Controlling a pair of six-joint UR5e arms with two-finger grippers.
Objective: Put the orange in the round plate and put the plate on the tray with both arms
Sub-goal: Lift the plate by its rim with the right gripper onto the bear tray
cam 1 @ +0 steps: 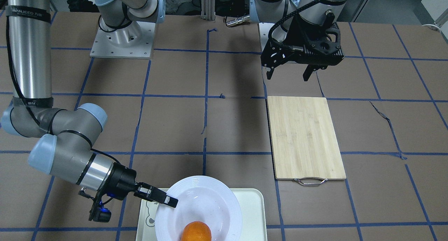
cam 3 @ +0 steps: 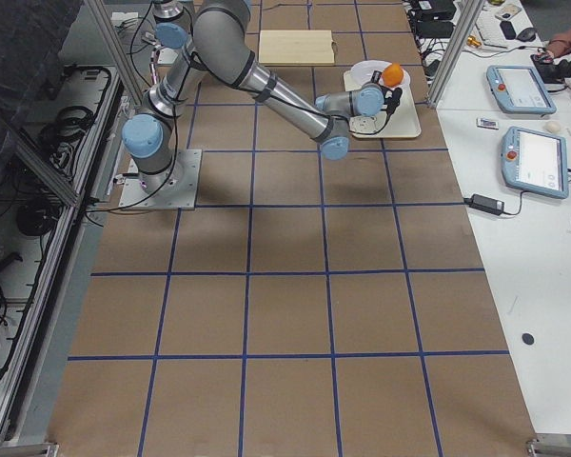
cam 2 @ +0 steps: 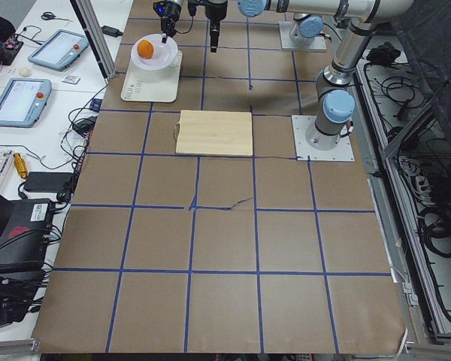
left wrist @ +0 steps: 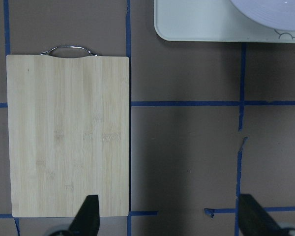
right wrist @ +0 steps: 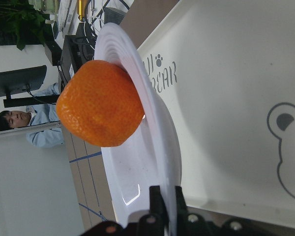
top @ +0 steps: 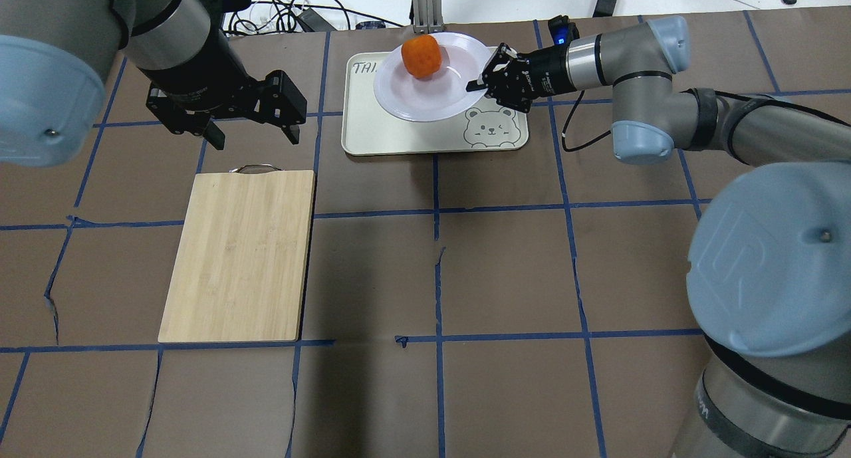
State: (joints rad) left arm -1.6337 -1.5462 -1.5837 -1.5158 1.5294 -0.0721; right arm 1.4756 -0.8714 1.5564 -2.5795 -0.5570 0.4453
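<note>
Tray point(top: 399, 135): lies at the table's far edge.
Round plate point(top: 399, 102): over the tray, overhanging its far rim. I cannot tell whether it is fully set down.
My left gripper point(top: 254, 137): jaws apart, empty, hanging near the cutting board point(top: 239, 255), well apart from the plate.
My right gripper point(top: 480, 84): pinched on the plate's rim.
Orange point(top: 421, 56): in the plate, toward its far side.
Judgement: orange step done, and the plate is nearly placed. Settling it and letting go are left.
</note>
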